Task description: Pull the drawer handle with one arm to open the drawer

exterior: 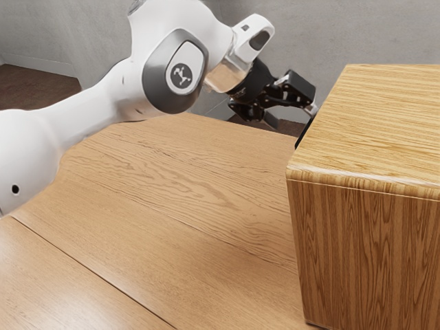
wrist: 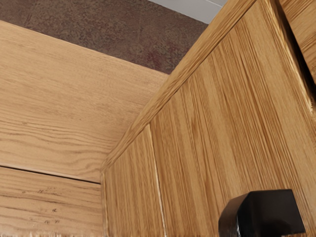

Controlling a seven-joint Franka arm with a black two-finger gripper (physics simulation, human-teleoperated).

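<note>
Wood table [exterior: 172, 206], grey wall behind. Cabinet [exterior: 371, 172] at exterior view's right. Drawer handle [exterior: 302, 136] on its front face, just below my gripper [exterior: 309, 103]. Grip state: open, empty. Next, I judge: lower onto handle, clamp square, pull straight back, no sideways drag.

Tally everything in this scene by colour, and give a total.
Wood-coloured: 2, the table and the cabinet
Black: 2, the pincer and the drawer handle
White: 1, the arm
Total: 5
</note>
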